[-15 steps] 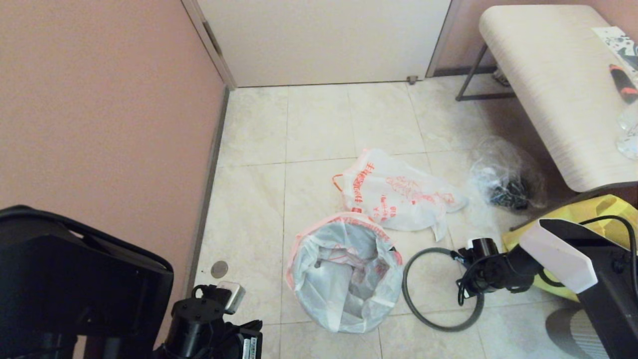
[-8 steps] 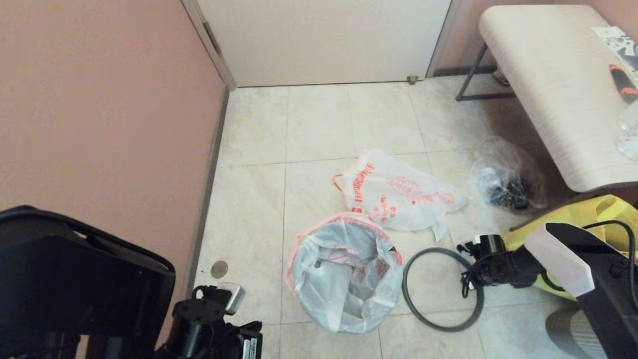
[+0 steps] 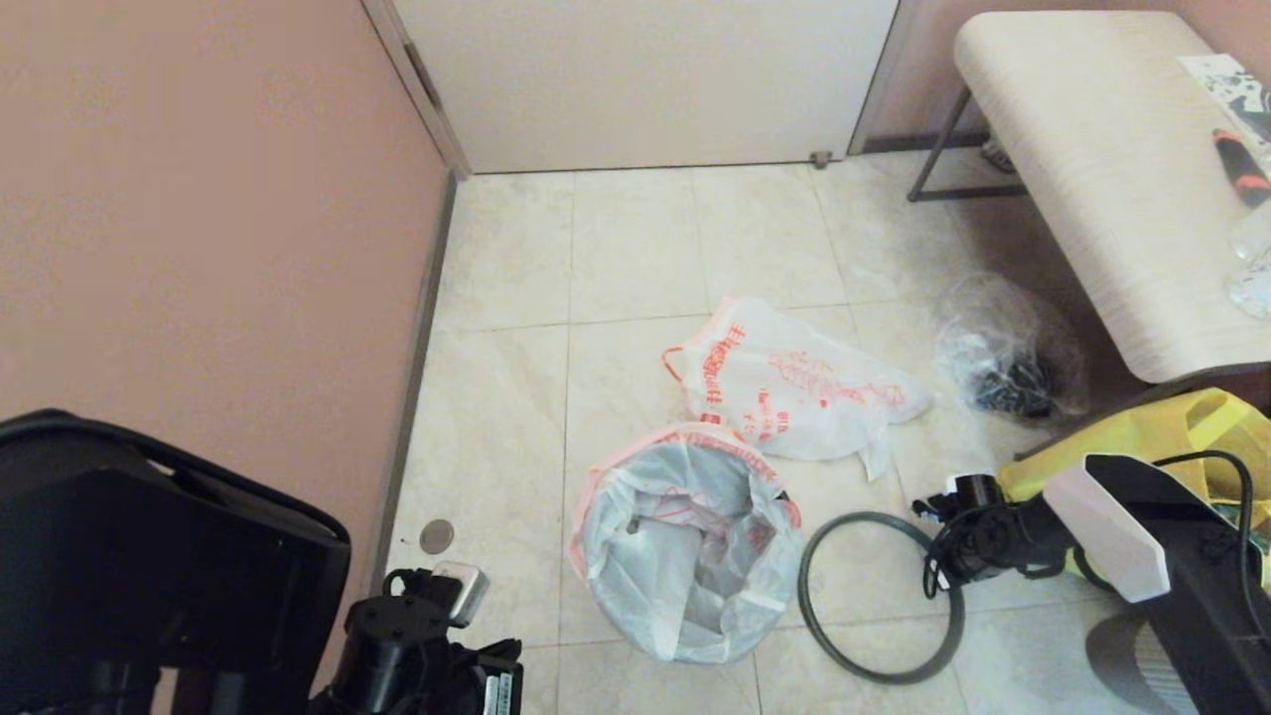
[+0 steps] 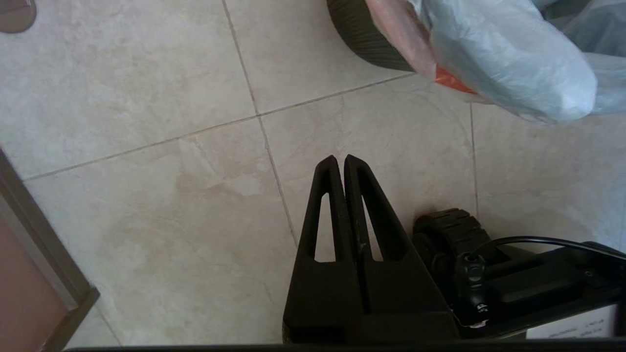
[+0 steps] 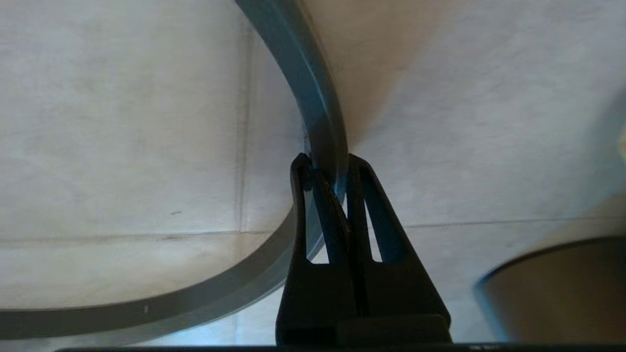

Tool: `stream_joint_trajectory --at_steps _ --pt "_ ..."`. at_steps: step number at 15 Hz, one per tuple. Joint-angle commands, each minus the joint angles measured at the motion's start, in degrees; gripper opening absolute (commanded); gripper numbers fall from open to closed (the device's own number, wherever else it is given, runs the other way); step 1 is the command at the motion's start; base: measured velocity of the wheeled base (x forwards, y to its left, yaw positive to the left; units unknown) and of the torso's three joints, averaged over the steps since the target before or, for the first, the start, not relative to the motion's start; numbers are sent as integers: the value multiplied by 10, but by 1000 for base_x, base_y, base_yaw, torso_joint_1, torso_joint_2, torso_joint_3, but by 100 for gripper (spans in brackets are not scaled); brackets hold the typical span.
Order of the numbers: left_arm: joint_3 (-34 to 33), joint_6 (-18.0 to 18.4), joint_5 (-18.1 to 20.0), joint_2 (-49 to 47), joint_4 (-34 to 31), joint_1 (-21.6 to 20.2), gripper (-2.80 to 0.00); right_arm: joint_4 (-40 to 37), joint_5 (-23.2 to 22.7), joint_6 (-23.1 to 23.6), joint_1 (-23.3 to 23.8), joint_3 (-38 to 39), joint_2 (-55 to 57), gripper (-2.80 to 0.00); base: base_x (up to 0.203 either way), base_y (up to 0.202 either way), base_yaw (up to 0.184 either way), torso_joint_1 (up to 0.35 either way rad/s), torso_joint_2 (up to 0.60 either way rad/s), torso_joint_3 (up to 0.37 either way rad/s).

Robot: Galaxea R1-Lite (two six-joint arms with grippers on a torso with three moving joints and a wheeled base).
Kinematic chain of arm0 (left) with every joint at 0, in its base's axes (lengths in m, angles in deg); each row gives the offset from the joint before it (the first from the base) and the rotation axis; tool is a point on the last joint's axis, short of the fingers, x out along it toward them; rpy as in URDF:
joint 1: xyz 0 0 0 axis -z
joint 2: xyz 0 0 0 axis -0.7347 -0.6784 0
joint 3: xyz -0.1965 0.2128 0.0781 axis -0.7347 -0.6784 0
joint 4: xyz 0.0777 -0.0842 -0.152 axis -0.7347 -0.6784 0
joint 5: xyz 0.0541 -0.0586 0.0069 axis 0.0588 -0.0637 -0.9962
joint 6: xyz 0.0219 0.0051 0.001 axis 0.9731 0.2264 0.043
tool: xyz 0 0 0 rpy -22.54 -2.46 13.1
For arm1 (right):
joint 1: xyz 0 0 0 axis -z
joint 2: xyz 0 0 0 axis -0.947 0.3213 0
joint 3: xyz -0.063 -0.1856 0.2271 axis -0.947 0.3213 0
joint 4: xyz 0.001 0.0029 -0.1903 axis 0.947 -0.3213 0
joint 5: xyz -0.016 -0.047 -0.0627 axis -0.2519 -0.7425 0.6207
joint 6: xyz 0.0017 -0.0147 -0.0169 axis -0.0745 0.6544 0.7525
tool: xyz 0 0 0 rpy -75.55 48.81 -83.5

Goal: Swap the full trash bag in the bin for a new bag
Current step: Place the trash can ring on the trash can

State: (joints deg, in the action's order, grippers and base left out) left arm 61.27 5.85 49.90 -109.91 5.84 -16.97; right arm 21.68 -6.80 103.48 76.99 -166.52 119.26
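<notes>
- Where smooth tiled floor [image 3: 635, 248] meets the bag-lined round bin [image 4: 364, 36], a thin grey hoop [image 3: 879, 596] is pinched by the right gripper [image 5: 325, 178].
- Left gripper [image 4: 338, 164] is clenched on nothing.

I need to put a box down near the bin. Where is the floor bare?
Bare tiles run between the pink wall, the door and the printed bag. It is crowded right of the bin: the grey hoop held by the right gripper, the clear bag, the yellow tote.
</notes>
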Motion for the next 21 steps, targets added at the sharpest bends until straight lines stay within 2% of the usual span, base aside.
stream_joint_trajectory --at_steps 1,4,6,8,9,11,13,15,18,20,21 --pt "0 -1 -1 -2 5 0 -280 0 -1 1 2 -3 6 -280 0 0 0 0 0 0" --pt "0 -1 -3 -9 5 0 -280 2 -2 -6 1 5 -15 -280 0 0 0 0 0 0" --pt "0 -5 -3 -9 5 2 -280 4 -3 -19 -1 58 -71 -280 0 0 0 0 0 0" --pt "0 -53 -6 -28 5 31 -280 6 1 -43 -8 148 -176 -280 0 0 0 0 0 0" --pt "0 -63 -14 -31 5 40 -280 7 2 -59 -18 194 -239 -280 0 0 0 0 0 0" --pt "0 -70 -16 -13 5 34 -280 4 5 -82 -45 263 -363 -280 0 0 0 0 0 0" --pt "0 -71 -12 -22 5 29 -280 -20 13 -96 -79 295 -484 -280 0 0 0 0 0 0" --pt "1 -70 -11 -33 5 29 -280 -92 29 -104 -108 286 -584 -280 0 0 0 0 0 0" --pt "0 -70 -11 -26 5 27 -280 -241 81 -95 -139 198 -694 -280 0 0 0 0 0 0" --pt "0 -69 -11 -25 5 28 -280 -272 103 -84 -160 162 -733 -280 0 0 0 0 0 0" --pt "0 -69 -12 -25 5 28 -280 -276 103 -94 -168 157 -736 -280 0 0 0 0 0 0"
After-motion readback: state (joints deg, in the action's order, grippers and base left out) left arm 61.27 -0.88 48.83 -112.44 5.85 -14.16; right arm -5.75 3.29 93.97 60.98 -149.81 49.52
